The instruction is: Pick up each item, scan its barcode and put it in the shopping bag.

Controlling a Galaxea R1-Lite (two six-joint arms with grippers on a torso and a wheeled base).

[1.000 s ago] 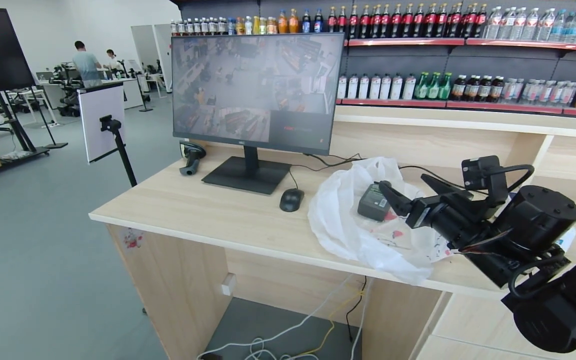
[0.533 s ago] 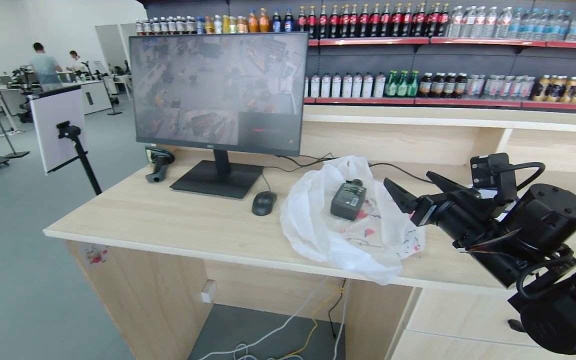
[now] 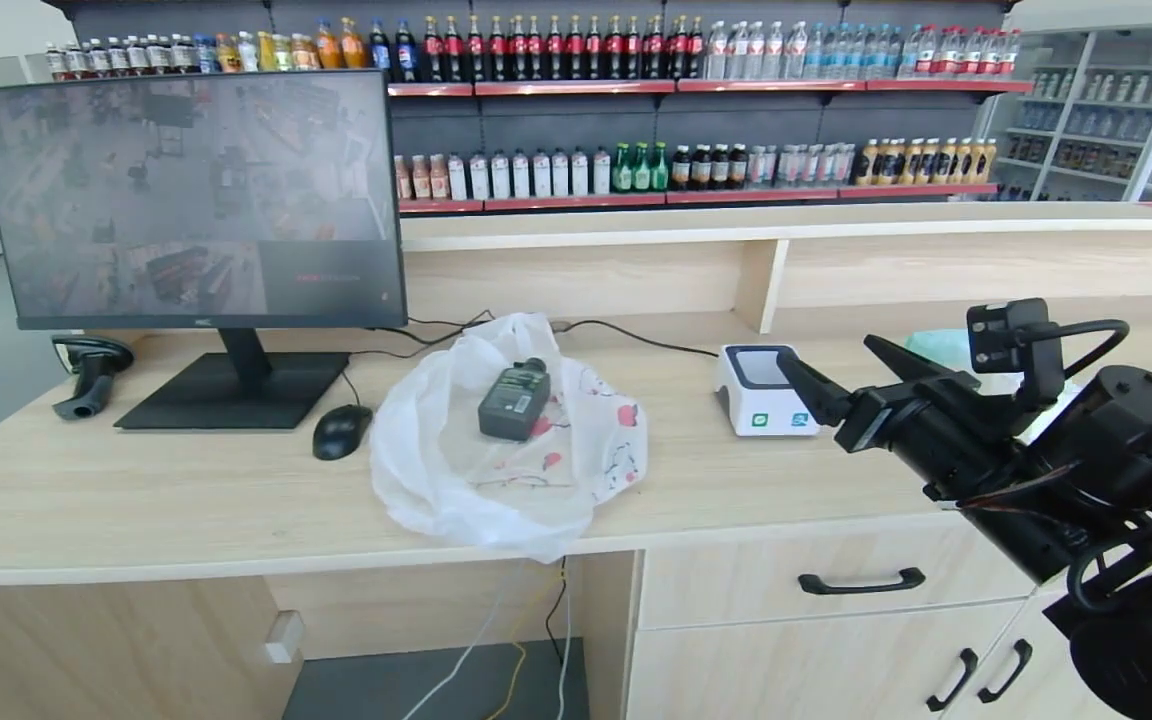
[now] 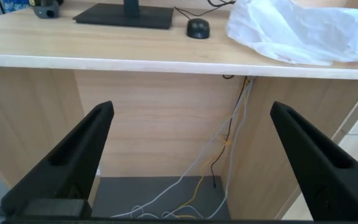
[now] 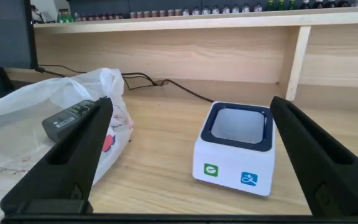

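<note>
A white plastic shopping bag [image 3: 506,470] lies crumpled on the wooden counter [image 3: 186,500]. A dark flat bottle with a label [image 3: 514,400] rests on its folds; whether it sits inside, I cannot tell. A white box scanner [image 3: 764,392] stands to the right of the bag. My right gripper [image 3: 829,357] hangs open and empty just right of the scanner, facing the scanner [image 5: 235,149], the bag [image 5: 36,118] and the bottle [image 5: 70,118]. My left gripper [image 4: 191,107] is open and empty, low before the counter's front panel, with the bag [image 4: 303,28] above.
A monitor [image 3: 186,200] on its stand, a mouse [image 3: 341,432] and a handheld scanner [image 3: 86,375] occupy the counter's left. Something teal [image 3: 936,345] lies behind my right gripper. Cables [image 4: 222,155] hang under the counter. Drawers [image 3: 856,580] sit below right; drink shelves line the back.
The head camera has swung to the right, bringing the white box scanner and the drawers into view. The bag and bottle lie as before. My right gripper stays open.
</note>
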